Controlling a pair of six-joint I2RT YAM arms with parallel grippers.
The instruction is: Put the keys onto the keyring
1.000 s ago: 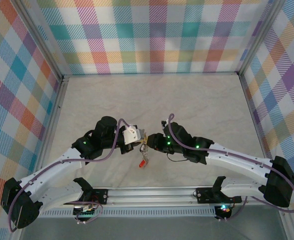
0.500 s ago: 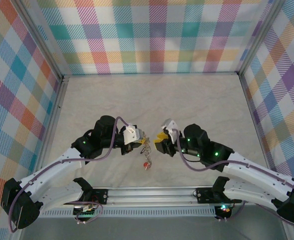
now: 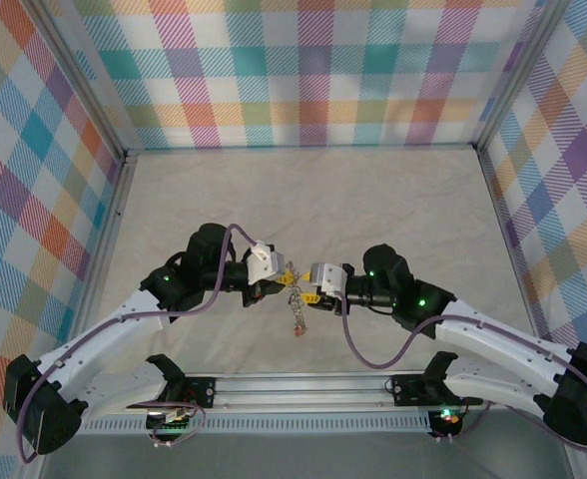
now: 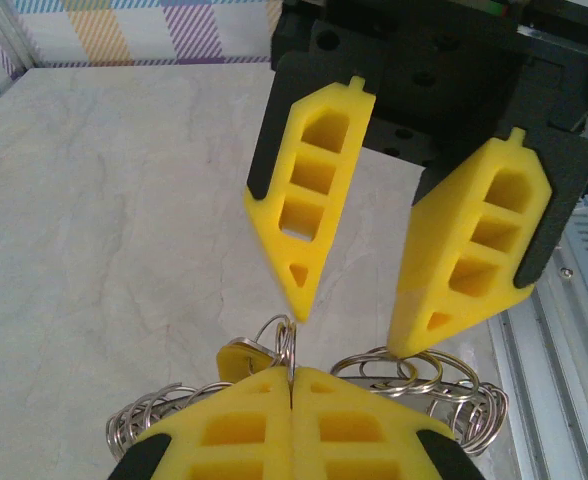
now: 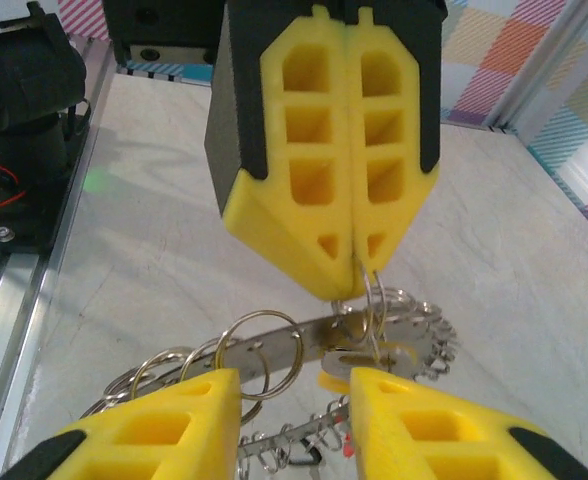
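Note:
The keyring [image 3: 295, 304] hangs between both grippers, well above the table. It is a silver band [image 5: 294, 338] fringed with small split rings [image 4: 394, 372]. My left gripper [image 4: 292, 375] is shut on one small ring [image 5: 376, 300] at the top of the keyring. A key with a yellow tag [image 5: 359, 368] hangs from that ring. A red tag [image 5: 346, 448] dangles lower down. My right gripper [image 5: 292, 380] faces the left one tip to tip. Its jaws are open and straddle the band with nothing pinched; one fingertip [image 4: 296, 305] hovers just above the held ring.
An aluminium rail [image 3: 303, 384] runs along the near edge behind the arm bases. A black arm base [image 5: 24, 110] stands beside it. Plaid walls [image 3: 303, 70] enclose the pale table [image 3: 303, 200], which stretches away behind the grippers.
The right gripper drew back from the keyring, turned its wrist, then came in again toward the left gripper. The left gripper kept its hold; the hanging ring swung slightly.

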